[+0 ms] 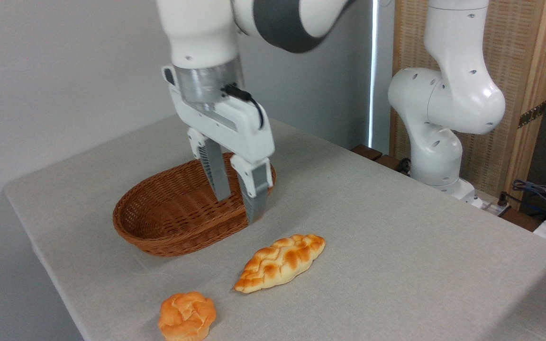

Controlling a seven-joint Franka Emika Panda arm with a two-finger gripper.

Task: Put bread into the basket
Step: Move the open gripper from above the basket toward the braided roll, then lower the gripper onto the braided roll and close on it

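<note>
The bread (280, 262), a long braided loaf with toasted patches, lies on the grey tablecloth in front of the basket. The basket (168, 227) is an oval reddish-brown wicker one, with nothing in it, at the left middle of the table. My gripper (238, 209) hangs above the basket's right end, fingers pointing down and a little apart, open with nothing between them. It is up and to the left of the bread, not touching it.
A small round orange knotted bun (187, 316) sits near the table's front edge, left of the loaf. The arm's white base (436, 156) stands at the back right. Cables (543, 194) lie at the far right. The table's left edge (40, 255) runs close to the basket.
</note>
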